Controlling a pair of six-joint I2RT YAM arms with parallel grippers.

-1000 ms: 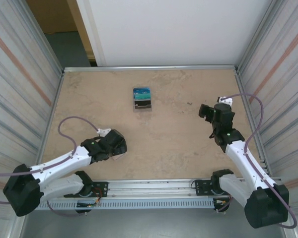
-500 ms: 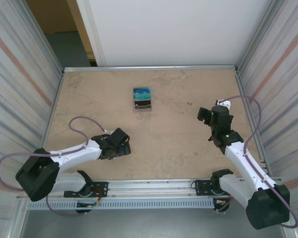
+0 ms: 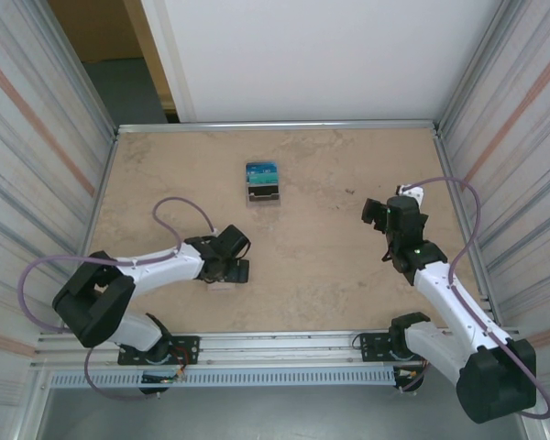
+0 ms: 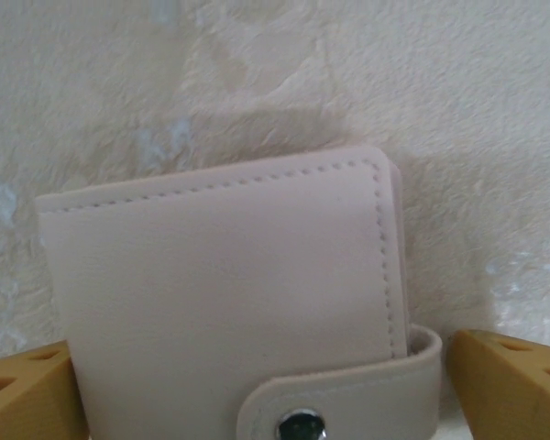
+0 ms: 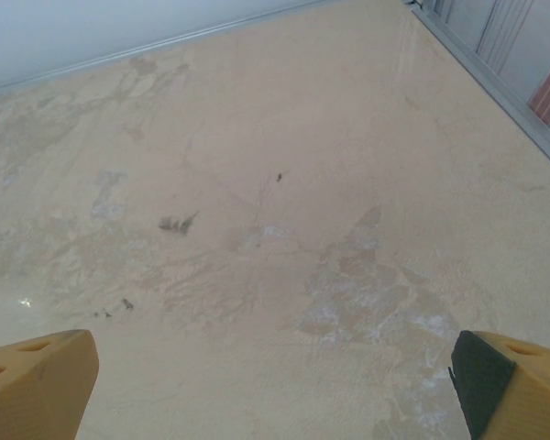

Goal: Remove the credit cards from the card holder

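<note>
The left gripper (image 4: pixel 266 383) is straddling the card holder (image 4: pixel 220 284), fingers spread. The right gripper (image 5: pixel 275 378) is hanging open, empty.

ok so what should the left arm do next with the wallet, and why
Probably close the left gripper on the wallet. It lies flat on the table between the open fingers, its tab snapped shut, so it likely needs holding before the right gripper can undo the tab.
</note>
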